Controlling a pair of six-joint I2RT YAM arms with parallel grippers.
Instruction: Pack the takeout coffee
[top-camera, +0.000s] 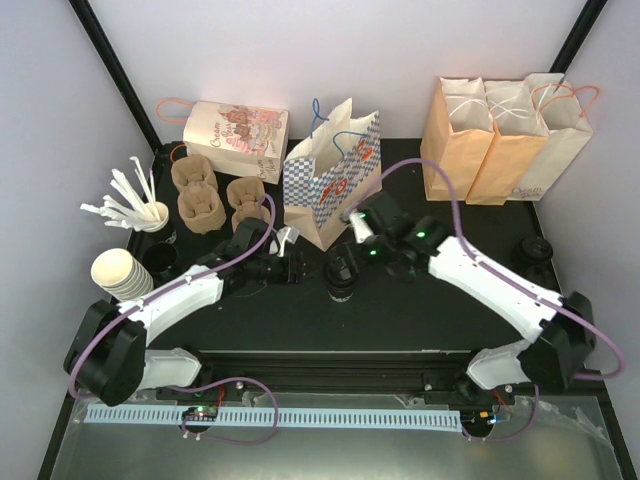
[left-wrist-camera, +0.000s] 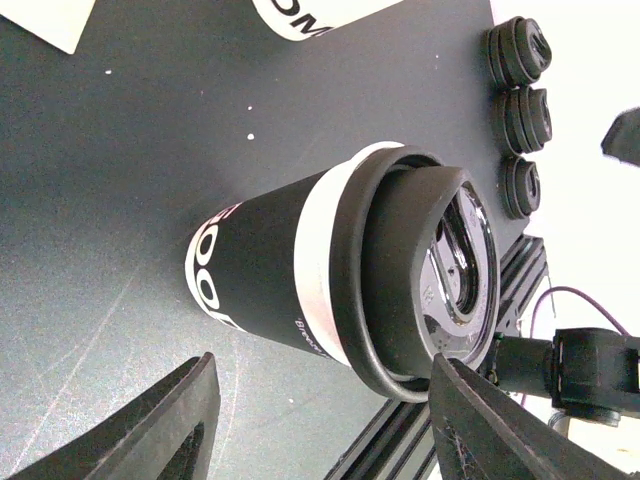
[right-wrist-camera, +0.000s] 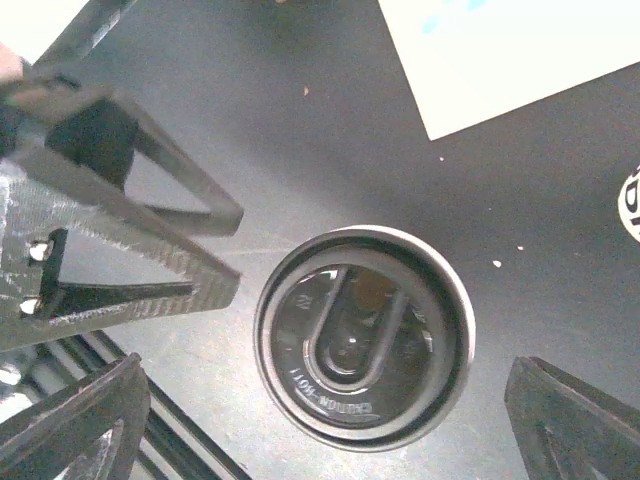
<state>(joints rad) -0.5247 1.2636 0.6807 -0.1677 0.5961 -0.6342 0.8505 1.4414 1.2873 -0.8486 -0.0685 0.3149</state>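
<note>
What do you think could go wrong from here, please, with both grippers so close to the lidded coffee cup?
1. The left gripper is beside and the right gripper straddles the black-and-white paper coffee cup; their fingers could collide, as the left ones already show in the right wrist view.
2. The round black plastic lid may sit unevenly; squeezing could pop it off.
3. The blue checkered paper bag stands right behind, so a careless lift could knock it over.
</note>
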